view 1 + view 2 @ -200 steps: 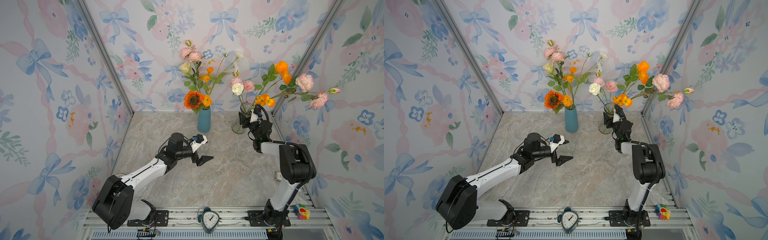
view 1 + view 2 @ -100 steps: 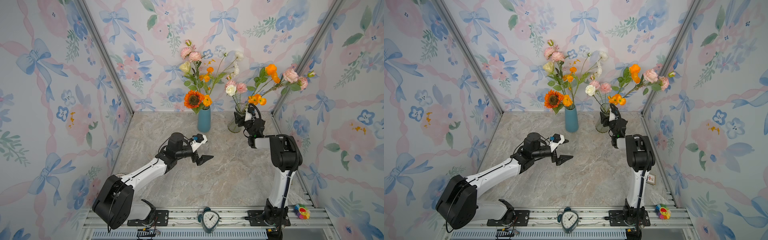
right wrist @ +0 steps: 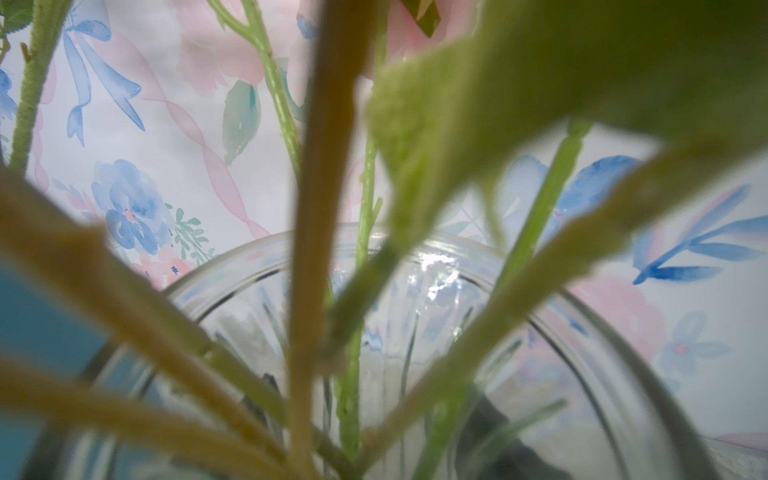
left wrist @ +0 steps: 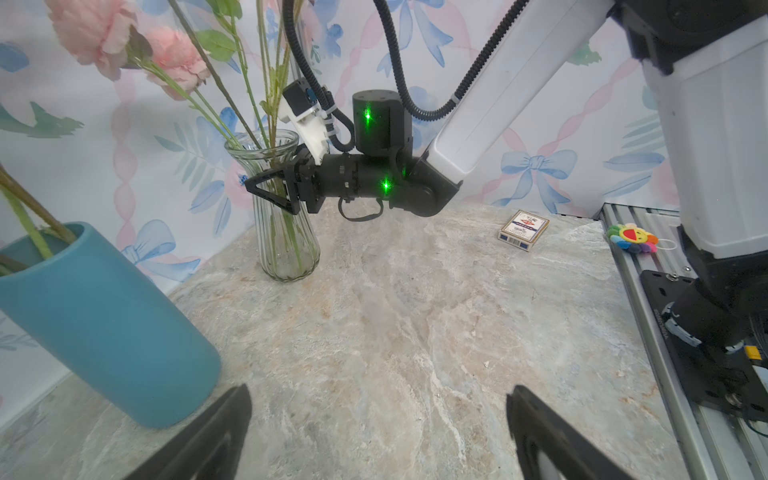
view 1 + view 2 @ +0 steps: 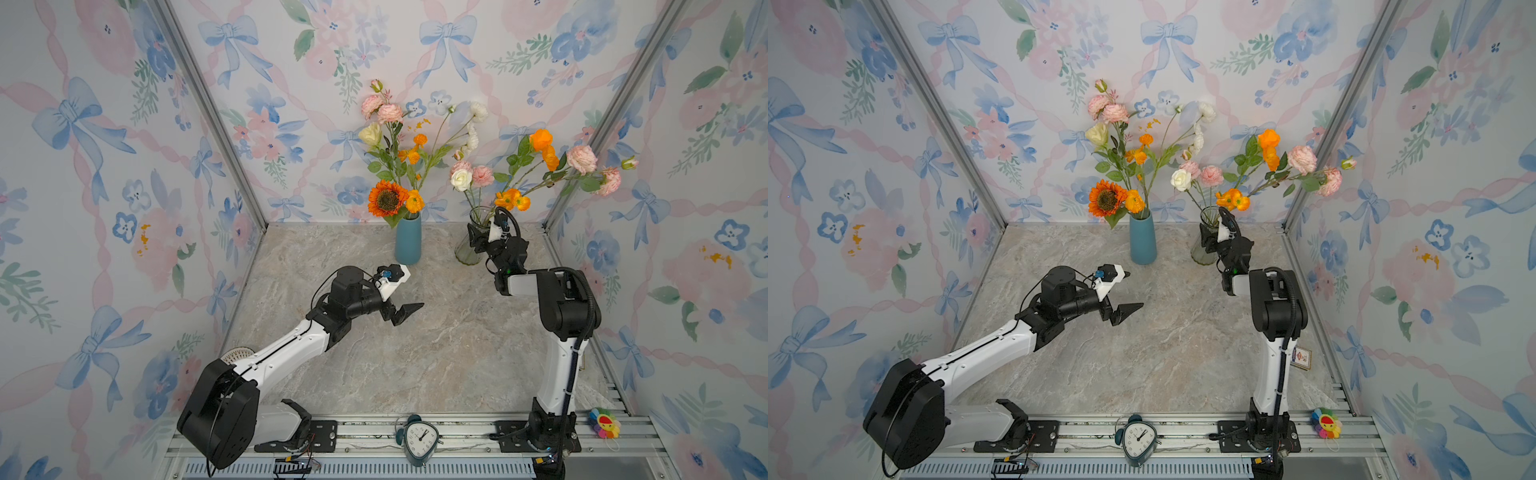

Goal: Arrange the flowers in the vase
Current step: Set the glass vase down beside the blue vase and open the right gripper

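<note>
1. Flowers [image 5: 544, 145] are where this task sits: one bunch is in the glass vase [image 4: 286, 245], its heads leaning out toward the right wall in both top views. A second bunch [image 5: 395, 158] stands more upright in the blue vase [image 5: 408, 243] near it. I see no loose stem on the marble table [image 5: 415, 353].
2. My right claw [image 5: 477, 241] is at the neck of the glass vase, just under its rim. The left wrist view shows one finger crossing the front of the glass. My right wrist view is filled with blurred stems running down past the rim. The jaws stand partway, and I cannot tell whether they pinch a stem, the glass, or nothing.
3. My left claw [image 4: 378, 411] hangs over bare table, well apart from both vases, spread wide and empty.
4. I judge the step in hand to be seating the leaning stems in the glass vase, with the task near its end.
5. The next move calls for easing my right jaws apart and backing straight out, low and slow. A snagged stem could drag the bunch out or tip the narrow-footed glass.
</note>
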`<action>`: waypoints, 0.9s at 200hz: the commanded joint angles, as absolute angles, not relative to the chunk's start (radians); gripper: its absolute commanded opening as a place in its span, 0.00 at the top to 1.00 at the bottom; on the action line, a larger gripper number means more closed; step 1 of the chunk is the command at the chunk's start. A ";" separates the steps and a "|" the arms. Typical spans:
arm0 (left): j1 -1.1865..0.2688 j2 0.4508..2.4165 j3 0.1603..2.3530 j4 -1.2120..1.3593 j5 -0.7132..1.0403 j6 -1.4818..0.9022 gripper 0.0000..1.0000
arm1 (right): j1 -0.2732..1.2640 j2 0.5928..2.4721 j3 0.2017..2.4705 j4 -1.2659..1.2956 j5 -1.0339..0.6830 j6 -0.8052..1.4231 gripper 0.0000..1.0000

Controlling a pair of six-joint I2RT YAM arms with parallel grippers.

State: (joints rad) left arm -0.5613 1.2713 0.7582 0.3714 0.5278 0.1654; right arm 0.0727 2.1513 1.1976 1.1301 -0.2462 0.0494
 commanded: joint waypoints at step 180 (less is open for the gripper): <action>-0.536 1.172 0.711 0.431 0.447 0.179 0.02 | 0.084 2.050 0.976 1.361 -0.151 0.077 0.03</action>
